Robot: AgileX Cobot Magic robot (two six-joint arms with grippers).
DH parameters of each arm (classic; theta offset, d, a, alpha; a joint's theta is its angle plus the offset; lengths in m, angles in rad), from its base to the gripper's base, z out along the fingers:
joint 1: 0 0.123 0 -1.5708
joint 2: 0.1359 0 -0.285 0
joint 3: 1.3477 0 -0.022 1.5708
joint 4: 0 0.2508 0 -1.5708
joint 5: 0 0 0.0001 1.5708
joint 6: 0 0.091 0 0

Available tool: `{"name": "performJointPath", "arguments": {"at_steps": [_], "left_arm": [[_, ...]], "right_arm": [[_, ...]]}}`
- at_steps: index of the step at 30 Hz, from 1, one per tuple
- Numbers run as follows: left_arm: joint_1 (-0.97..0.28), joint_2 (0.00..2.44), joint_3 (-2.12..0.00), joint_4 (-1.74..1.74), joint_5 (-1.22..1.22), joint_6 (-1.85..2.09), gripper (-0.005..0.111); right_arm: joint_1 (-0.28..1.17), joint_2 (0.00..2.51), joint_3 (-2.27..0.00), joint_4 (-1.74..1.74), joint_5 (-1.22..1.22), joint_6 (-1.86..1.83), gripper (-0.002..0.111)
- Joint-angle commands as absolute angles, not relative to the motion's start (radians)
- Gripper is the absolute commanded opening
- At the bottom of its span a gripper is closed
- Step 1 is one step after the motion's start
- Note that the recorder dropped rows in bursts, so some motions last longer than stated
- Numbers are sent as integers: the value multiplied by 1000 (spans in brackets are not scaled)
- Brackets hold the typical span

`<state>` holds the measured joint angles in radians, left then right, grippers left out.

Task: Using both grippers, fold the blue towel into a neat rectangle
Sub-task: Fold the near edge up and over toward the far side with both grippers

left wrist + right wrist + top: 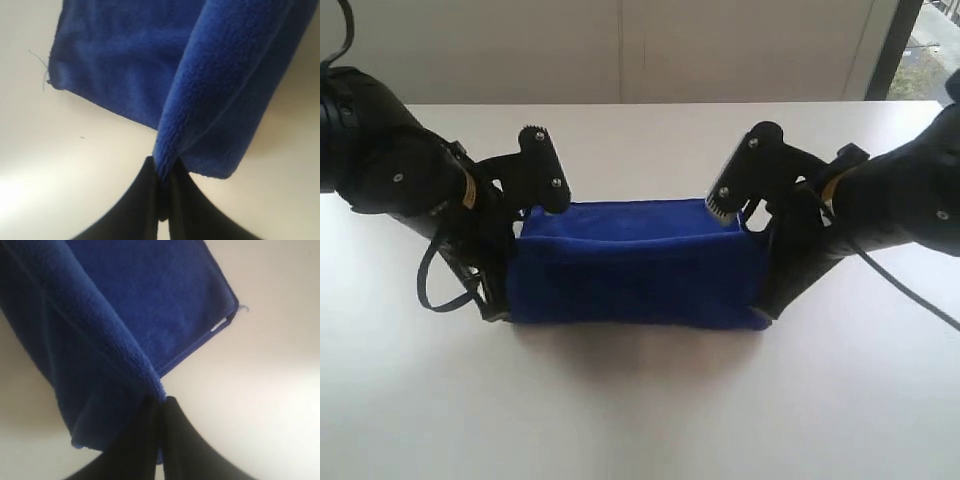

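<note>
Blue towel doubled over on white table, left gripper, right gripper — each clamped on an end

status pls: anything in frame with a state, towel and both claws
blue towel: partly folded, one layer flat on the table, another layer lifted at both ends.
left claw: shut, pinching the towel's lifted layer.
right claw: shut, pinching the towel's lifted layer.

Towel on table between left pincer and right pincer, one at each end.
</note>
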<state>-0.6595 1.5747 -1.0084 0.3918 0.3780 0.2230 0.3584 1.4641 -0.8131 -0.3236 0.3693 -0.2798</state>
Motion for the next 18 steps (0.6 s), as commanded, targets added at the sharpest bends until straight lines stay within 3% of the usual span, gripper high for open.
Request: {"name": "performJointPath", "arguments": {"at_steps": [1,18], "left_arm": [[-635,1566,-1014,398,281,207,0],[-525,1723,-1132,398,134,208,0]], "right_arm": [[327,1504,-860,-341,333,-262,0],[260,1743,-1048,-395,237,-269,0]]}}
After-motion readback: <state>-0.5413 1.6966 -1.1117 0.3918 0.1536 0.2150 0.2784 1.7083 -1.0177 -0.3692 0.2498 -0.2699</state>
